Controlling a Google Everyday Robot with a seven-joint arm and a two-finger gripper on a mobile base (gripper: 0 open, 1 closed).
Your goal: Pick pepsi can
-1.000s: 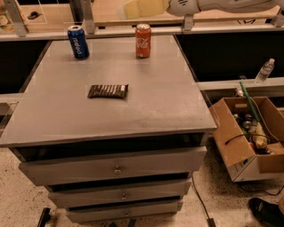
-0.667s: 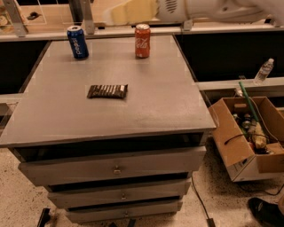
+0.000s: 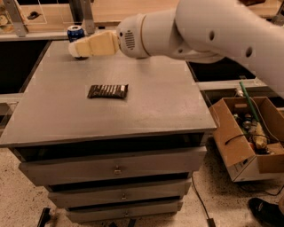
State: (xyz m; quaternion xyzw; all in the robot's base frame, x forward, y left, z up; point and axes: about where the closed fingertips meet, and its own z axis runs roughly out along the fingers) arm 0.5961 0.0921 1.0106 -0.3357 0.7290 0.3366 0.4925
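Currently, nearest the camera and well below the claw, a grey metal cabinet with three drawers (image 3: 115,168) is standing on a speckled floor. Down to the claw's right, an open brown cardboard box of clutter (image 3: 230,142) is sitting on the floor beside the cabinet. On the cabinet's flat grey top (image 3: 155,111), a dark rectangular snack bar in a brown wrapper (image 3: 108,91) is lying flat, nearer the camera than the claw and well apart from it. A thick white robot arm (image 3: 213,31) is reaching in from the right across the far part of the top. Its cream-coloured claw (image 3: 77,48) is hovering high above the top, well nearer the camera than the small dark blue pepsi can with a silver top (image 3: 75,33). The can is standing upright well behind the claw tip, which is covering its lower half. Cannot tell how far the claw is open, or whether it is gripping anything. Behind the claw, a pale wooden surface (image 3: 133,11) is running along the back.
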